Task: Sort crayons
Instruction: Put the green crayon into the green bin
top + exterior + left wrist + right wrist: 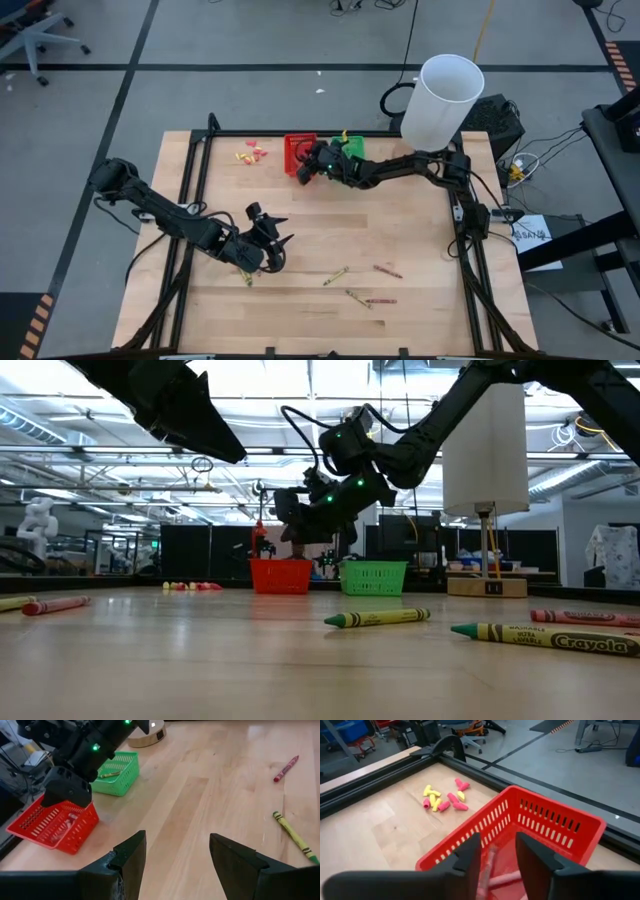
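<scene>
High view: the right gripper (303, 168) reaches to the far edge of the pale wooden surface (420, 240) and hangs over the red slotted plastic basket (294, 145), beside the green slotted plastic basket (350, 143). The left gripper (270, 245) waits near the front-left area, fingers spread. Loose paper-wrapped wax crayons (334, 276) lie scattered toward the front edge, still to be sorted. Small yellow and pink scraps (251, 153) sit left of the red basket.

Low view: only this view shows height; the right gripper hangs above the red basket's rim, not inside it.

Left wrist view: own fingers (131, 857) wide apart, nothing between them. A yellow-green crayon (109, 774) lies in the green basket, hidden from overhead.

Right wrist view: fingers (468, 854) partly apart; a reddish-brown crayon (488, 865) shows in the gap over the red basket. Probably a colour-matched drop; whether it is still pinched, cannot tell.
</scene>
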`<control>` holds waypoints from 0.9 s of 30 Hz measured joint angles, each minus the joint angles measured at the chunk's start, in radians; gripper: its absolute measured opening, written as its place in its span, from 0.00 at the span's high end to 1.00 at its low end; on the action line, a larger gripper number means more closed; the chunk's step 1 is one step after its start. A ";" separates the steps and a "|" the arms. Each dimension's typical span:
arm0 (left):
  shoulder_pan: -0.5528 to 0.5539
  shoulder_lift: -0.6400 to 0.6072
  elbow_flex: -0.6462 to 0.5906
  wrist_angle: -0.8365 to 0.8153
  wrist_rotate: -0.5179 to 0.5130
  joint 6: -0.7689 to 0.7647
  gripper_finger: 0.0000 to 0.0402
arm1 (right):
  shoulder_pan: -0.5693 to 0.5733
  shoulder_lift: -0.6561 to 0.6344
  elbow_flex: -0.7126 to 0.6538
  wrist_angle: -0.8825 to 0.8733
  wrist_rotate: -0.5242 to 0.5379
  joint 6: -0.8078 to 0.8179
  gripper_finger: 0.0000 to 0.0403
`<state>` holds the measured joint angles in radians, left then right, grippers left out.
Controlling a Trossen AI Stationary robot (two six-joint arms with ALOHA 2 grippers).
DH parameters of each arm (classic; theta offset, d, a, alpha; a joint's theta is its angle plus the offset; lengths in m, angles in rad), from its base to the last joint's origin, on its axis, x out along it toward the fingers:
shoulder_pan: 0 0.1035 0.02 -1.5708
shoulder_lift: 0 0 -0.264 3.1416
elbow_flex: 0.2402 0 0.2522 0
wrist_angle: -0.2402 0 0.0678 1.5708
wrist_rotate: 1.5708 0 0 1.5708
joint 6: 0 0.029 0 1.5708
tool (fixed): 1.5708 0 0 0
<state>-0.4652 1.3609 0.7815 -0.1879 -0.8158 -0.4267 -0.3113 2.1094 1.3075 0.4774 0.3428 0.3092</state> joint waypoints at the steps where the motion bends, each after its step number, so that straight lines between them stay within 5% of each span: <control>1: 0.000 0.000 0.000 0.000 0.000 -0.007 0.46 | 0.003 0.000 0.000 0.000 -0.001 -0.004 0.71; 12: -0.015 0.000 0.000 -0.049 0.000 -0.047 0.46 | 0.100 -0.172 0.000 -0.097 -0.004 -0.204 0.66; 22: -0.063 0.000 0.000 -0.326 0.081 -0.396 0.46 | 0.256 -0.379 -0.017 -0.590 -0.004 -0.317 0.66; 27: -0.113 0.000 0.000 -0.393 0.208 -0.512 0.46 | 0.361 -0.419 -0.145 -0.630 -0.005 -0.254 0.65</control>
<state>-0.5786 1.3613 0.7815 -0.5805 -0.6076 -0.9384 0.0500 1.6904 1.1626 -0.1521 0.3378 0.0554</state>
